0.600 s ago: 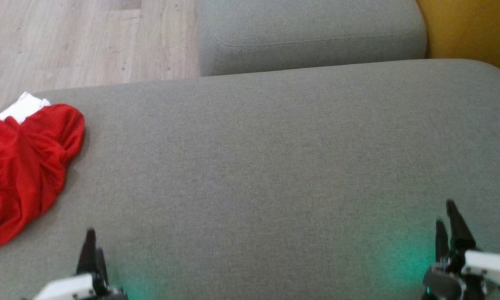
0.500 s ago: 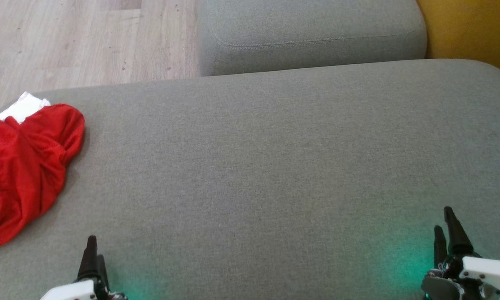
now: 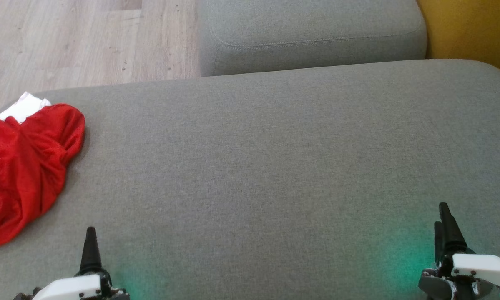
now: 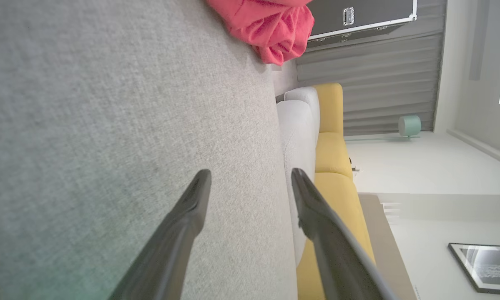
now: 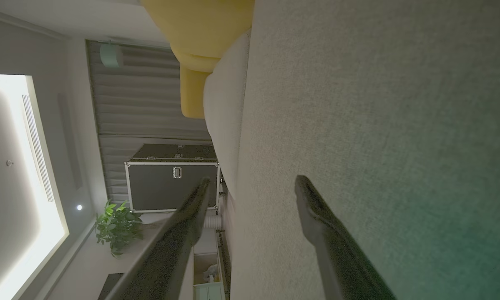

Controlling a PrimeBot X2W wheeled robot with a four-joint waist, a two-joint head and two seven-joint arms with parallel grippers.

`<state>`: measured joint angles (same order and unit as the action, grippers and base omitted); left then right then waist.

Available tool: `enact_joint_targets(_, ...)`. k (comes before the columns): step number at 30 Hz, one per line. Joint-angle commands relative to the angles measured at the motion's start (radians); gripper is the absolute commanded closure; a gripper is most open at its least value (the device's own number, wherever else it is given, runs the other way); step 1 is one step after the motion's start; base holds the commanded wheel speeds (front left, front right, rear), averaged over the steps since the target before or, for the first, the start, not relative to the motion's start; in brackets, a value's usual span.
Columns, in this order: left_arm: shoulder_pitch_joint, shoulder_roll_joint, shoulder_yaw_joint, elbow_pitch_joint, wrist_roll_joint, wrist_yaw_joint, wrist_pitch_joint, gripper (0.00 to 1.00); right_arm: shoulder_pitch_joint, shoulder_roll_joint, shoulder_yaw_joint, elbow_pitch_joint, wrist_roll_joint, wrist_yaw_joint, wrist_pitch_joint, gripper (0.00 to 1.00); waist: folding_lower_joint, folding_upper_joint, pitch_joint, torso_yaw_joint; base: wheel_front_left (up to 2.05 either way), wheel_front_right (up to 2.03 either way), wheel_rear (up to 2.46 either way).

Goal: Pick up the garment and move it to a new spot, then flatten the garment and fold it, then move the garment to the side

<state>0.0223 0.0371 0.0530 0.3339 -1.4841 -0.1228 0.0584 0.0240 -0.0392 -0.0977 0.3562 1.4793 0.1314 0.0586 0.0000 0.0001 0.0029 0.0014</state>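
Grey fabric sofa seat (image 3: pixel 275 166); crumpled red mesh garment (image 3: pixel 20 166) at its far left edge, untouched. Your left tool (image 4: pixel 250 177) and right tool (image 5: pixel 252 181) both spread wide, empty, well apart from it. Step: first pickup, not begun. Next, likely: reach left tool over, pinch raised fold.

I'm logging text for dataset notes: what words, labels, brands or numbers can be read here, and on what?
No readable text anywhere.
The red garment: no print or label visible.
The grey sofa cushion: no tag visible.
The black metal-edged case: no lettering visible.
The framed picture: too small to tell.
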Motion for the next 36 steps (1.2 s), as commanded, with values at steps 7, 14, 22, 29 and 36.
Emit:
enact_joint_targets(7, -0.039, 0.007, -0.016, -0.076, 0.151, 0.025, -0.029, 0.0, -0.048, -0.004, 0.007, -0.052, -0.147, 0.0, -0.031, 0.0, 0.0, -0.0001, 0.0, 0.0, 0.0, 0.0, 0.0)
enact_joint_targets(14, -0.038, 0.007, -0.038, -0.103, 0.258, 0.048, -0.047, 0.0, -0.048, -0.004, 0.02, -0.071, -0.256, 0.0, -0.048, 0.0, 0.0, -0.0001, 0.0, 0.0, 0.0, 0.0, 0.0)
enact_joint_targets(22, -0.037, 0.008, -0.063, -0.129, 0.371, 0.066, -0.07, 0.0, -0.048, -0.005, 0.043, -0.096, -0.389, 0.0, -0.072, 0.0, 0.0, -0.0001, -0.001, 0.0, 0.0, 0.0, 0.0)
enact_joint_targets(29, -0.034, 0.008, -0.08, -0.15, 0.464, 0.08, -0.091, 0.0, -0.046, -0.005, 0.059, -0.111, -0.493, 0.0, -0.093, 0.0, 0.0, -0.0001, -0.006, 0.001, 0.0, 0.0, 0.0)
enact_joint_targets(36, -0.031, 0.009, -0.098, -0.171, 0.566, 0.102, -0.112, 0.0, -0.044, -0.006, 0.072, -0.12, -0.584, 0.0, -0.113, 0.0, 0.0, -0.0001, -0.011, 0.003, 0.0, 0.0, 0.0)
